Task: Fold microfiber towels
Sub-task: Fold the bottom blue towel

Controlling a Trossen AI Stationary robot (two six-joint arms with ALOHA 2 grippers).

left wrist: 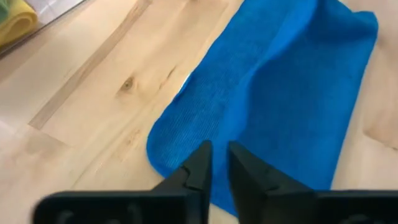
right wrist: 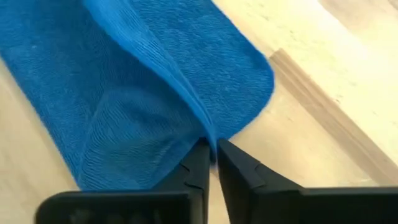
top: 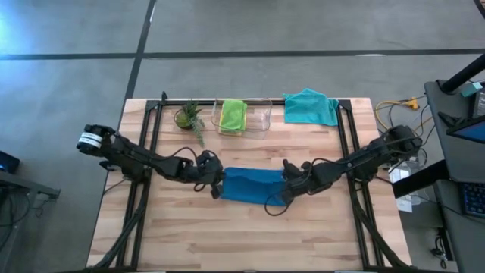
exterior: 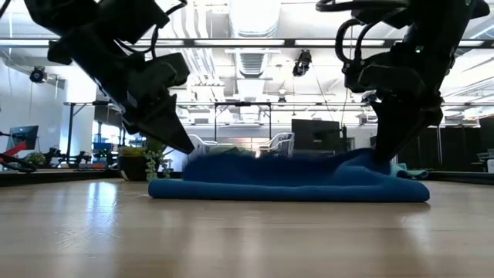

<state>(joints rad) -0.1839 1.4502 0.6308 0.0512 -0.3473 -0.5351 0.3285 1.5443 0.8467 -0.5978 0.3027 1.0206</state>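
Two grippers [top: 217, 182] [top: 286, 191] (one blue towel [top: 254, 185])

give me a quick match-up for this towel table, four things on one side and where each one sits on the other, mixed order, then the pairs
Things:
1. soft dark blue microfiber towel
2. soft teal microfiber towel
3. soft lime green microfiber towel
4. small green potted plant

Places:
A. inside the clear plastic bin
B. far edge of the wooden table, on the side of the right arm
C. middle of the table, between both grippers
D. far edge, just beside the bin, on the side of the left arm

Pairs: 1-C, 2-B, 3-A, 4-D
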